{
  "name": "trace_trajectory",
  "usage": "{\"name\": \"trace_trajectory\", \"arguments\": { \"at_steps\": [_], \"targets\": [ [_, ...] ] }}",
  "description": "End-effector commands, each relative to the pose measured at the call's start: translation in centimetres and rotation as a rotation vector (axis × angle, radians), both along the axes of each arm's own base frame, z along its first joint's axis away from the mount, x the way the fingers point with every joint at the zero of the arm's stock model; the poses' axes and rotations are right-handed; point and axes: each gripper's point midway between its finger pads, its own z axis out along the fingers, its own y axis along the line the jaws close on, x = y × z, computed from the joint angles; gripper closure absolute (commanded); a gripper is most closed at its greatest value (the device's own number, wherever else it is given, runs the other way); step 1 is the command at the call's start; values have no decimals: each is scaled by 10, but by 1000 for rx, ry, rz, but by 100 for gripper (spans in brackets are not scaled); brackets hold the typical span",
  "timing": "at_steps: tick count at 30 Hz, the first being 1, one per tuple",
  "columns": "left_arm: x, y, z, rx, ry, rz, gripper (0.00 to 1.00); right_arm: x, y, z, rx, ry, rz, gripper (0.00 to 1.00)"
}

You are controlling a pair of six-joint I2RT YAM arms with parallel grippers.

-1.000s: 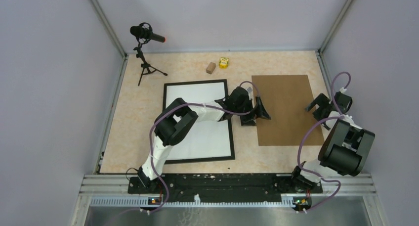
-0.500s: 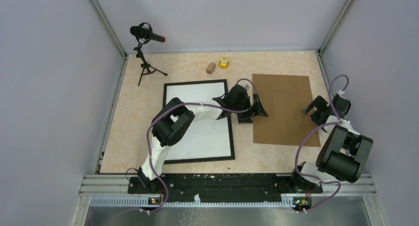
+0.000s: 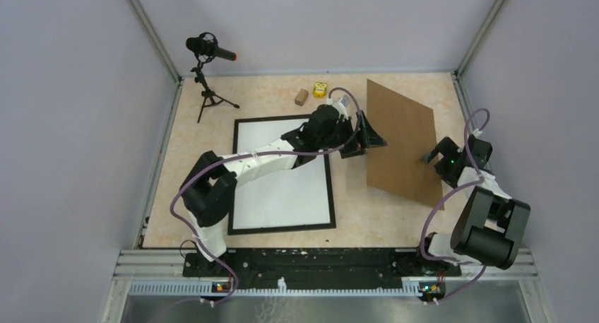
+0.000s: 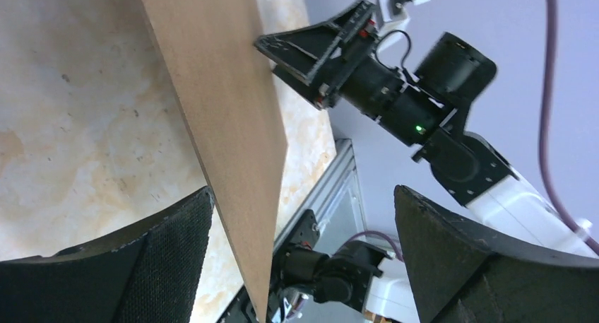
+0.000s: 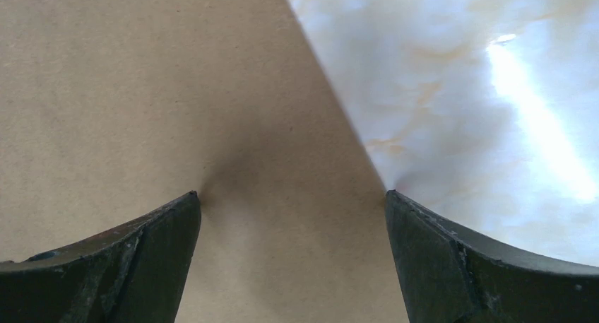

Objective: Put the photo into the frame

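From above we see the photo point(image 3: 282, 171) white-side-up inside the frame point(image 3: 282, 229) on the counter point(image 3: 191, 167), brown board point(image 3: 399, 143) tilted between left hand point(image 3: 366, 141) and right hand point(image 3: 432, 157); left wrist, then right wrist, show fingers point(image 4: 162, 259) spread wide, board between.

Lab booth: grey walls point(image 3: 78, 125), tripod microphone point(image 3: 210, 50)

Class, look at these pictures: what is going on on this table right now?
Two robot arms are working on the brown backing board, which stands tilted up off the table. The left gripper, open, straddles its left edge. The right gripper, also open, faces its other side. The photo lies white side up inside the frame, with no gripper on it.
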Motion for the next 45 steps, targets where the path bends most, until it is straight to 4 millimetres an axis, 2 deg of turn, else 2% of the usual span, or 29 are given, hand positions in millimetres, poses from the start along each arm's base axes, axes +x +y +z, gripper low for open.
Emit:
{"name": "trace_trajectory", "arguments": {
  "at_steps": [1, 2, 7, 14, 17, 20, 24, 26, 31, 35, 39, 45],
  "targets": [
    [-32, -5, 40, -137, -49, -66, 2, -38, 93, -10, 328, 123, 151, 2],
    [-34, 0, 33, -123, -41, -61, 2, -38, 96, -9, 333, 121, 156, 2],
    [-40, 26, 25, -88, -49, -11, 2, -39, 114, -6, 350, 113, 188, 2],
    [-46, 58, 19, -75, -62, 35, 2, -44, 148, -11, 381, 115, 255, 2],
    [-46, 73, 16, -22, -117, 63, 2, -45, 152, -9, 371, 111, 271, 2],
    [-46, 85, 2, 76, -166, 56, 2, -43, 146, -5, 327, 117, 275, 1],
    [-66, 90, -9, 155, -224, -101, 2, -40, 139, 4, 275, 115, 289, 1],
    [-71, 95, -16, 183, -242, -127, 1, -37, 132, 13, 228, 111, 288, 1],
    [-67, 105, -33, 257, -273, -118, 2, -31, 107, 31, 83, 122, 247, 1],
    [-54, 99, -38, 312, -284, -122, 2, -26, 93, 40, 57, 107, 213, 1],
    [-40, 90, -48, 370, -283, -126, 2, -24, 71, 39, 67, 100, 144, 1],
    [-31, 81, -64, 412, -261, -141, 2, -30, 48, 20, 103, 127, 55, 1]
  ]
}}
